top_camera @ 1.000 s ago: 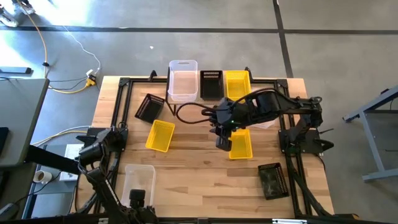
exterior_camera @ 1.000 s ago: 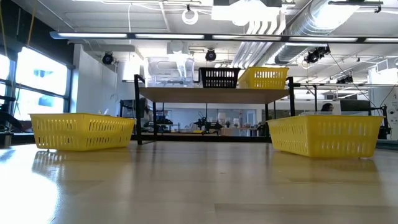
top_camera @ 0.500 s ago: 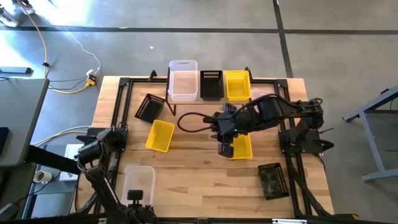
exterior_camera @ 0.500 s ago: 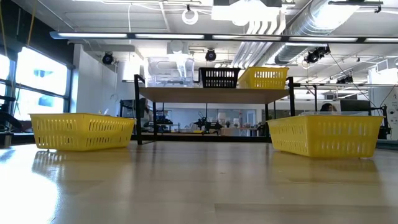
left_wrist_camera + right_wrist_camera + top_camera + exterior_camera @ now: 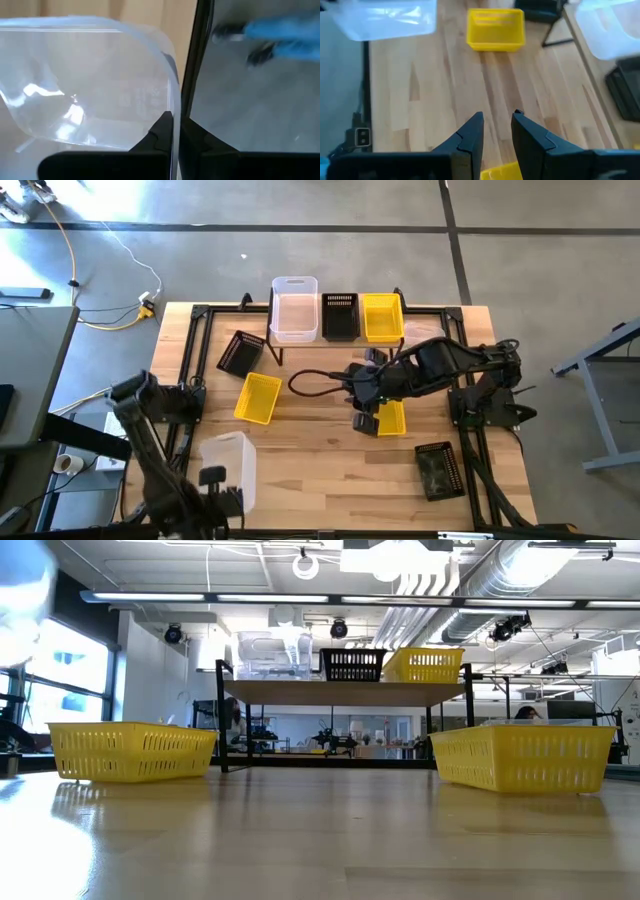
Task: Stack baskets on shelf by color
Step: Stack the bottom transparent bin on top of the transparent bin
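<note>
Gripping: left gripper (image 5: pixel 175 131) pinches clear basket (image 5: pixel 90 80) rim, near-left | right gripper (image 5: pixel 496 126) spread above yellow basket (image 5: pixel 391 418), centre-right

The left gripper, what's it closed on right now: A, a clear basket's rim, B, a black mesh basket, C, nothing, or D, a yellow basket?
A: in the left wrist view the left gripper pinches the rim of the clear basket between its shut fingers.
</note>
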Controlling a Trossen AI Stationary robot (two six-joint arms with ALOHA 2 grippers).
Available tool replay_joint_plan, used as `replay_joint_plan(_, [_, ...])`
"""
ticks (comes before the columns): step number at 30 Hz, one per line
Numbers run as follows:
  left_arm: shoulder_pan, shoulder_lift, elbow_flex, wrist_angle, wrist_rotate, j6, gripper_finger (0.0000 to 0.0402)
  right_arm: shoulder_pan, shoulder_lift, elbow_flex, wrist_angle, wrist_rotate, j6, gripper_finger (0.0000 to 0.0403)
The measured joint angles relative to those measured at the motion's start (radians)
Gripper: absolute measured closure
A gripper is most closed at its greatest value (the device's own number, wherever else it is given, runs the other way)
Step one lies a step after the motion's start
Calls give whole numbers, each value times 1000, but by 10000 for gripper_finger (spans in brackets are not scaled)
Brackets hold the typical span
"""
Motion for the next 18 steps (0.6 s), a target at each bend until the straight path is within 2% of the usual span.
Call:
replay_joint_plan(9, [110,-202,0,-90,-202,106,401,-1,0,0,-78,91,103,316])
replay_joint_plan(18, [323,-320,0,-169,-315,389,401,-21,0,0,-92,157,121,316])
